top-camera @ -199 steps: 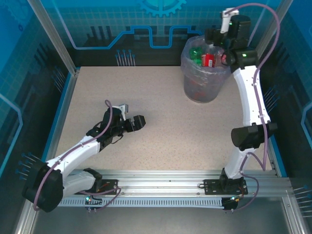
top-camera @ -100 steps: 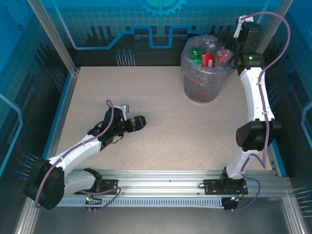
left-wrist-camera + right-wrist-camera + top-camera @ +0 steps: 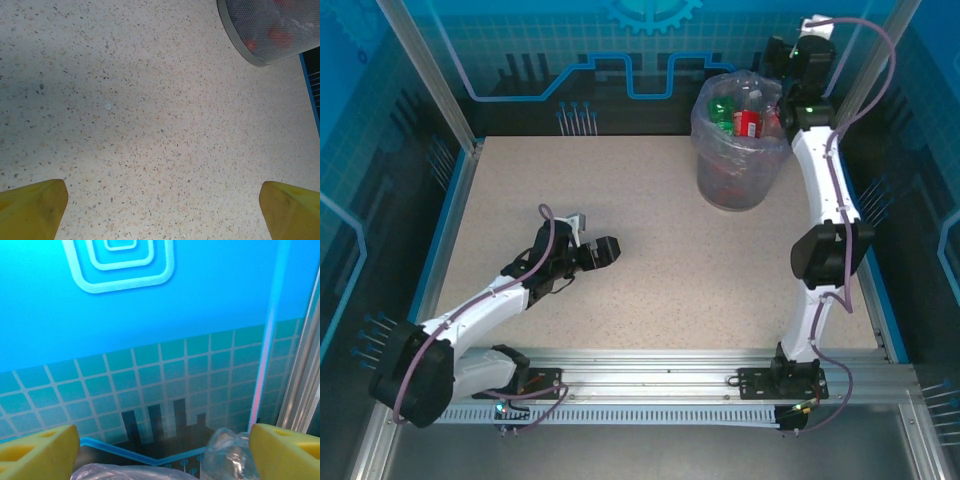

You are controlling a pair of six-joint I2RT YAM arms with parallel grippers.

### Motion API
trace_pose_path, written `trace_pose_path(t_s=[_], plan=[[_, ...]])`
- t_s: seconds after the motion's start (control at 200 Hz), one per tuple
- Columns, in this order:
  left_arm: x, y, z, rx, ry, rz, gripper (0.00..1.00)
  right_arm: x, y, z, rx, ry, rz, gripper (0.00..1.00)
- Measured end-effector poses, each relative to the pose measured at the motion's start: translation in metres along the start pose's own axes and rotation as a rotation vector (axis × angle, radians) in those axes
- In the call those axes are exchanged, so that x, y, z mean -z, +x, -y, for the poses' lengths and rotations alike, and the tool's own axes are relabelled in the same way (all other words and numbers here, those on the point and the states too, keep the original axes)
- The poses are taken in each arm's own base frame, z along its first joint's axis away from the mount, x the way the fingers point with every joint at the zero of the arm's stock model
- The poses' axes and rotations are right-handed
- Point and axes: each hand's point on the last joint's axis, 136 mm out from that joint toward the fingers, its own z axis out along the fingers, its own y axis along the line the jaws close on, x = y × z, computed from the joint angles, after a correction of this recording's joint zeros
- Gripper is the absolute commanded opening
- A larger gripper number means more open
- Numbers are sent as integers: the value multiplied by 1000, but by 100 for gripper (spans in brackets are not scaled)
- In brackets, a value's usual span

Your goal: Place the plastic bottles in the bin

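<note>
Plastic bottles, small and clear, are lying heaped inside the round grey waste bin [image 3: 738, 185], which is standing at about one o'clock on the speckled beige bench [image 3: 650, 200]. A translucent lavender plastic bag [image 3: 705, 135] is lining the bin and folding over its rim. At the top of the heap a red-labelled bottle [image 3: 747, 122] is showing, with a green bottle [image 3: 721, 108] just beside it at ten o'clock.

From above, the right tool [image 3: 778, 58] is hanging above the bin's rim at about one o'clock from the heap. In its own wrist view the right tool [image 3: 162, 445] is facing the blue tiled back wall [image 3: 150, 315], its yellow fingers [image 3: 40, 450] standing wide apart and gripping nothing. A clear, crumpled bit of plastic [image 3: 227, 455] is poking up at five o'clock; whether that is a bottle or bag is unclear.

The left tool [image 3: 603, 250] is sitting low near the bench's middle, slightly toward nine o'clock, well apart from the bin. Its wrist view is showing the left tool [image 3: 162, 200] spread fully wide over bare bench, holding nothing, with the bin's mesh wall [image 3: 250, 47] at one o'clock.
</note>
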Motion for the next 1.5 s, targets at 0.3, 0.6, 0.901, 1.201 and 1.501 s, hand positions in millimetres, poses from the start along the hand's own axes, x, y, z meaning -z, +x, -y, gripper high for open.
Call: trace_pose_path(t_s=[0.3,0.6,0.901,1.201,1.501], plan=[[-1,2,-2,1,-2,-3,99,-22,13,-24,124,101,112,89],[-3,5,-3,7,4,-9,99,-23,27,-22,144,194,171,87],[-3,5,-3,7,4,-9,99,-23,75,-3,128,193,75,87],[0,3,-1,-9,-11,-21,99,18,25,-14,81,53,94,92],[33,-49,2,-162,-128,96,99,126,-13,-20,80,-164,56,100]])
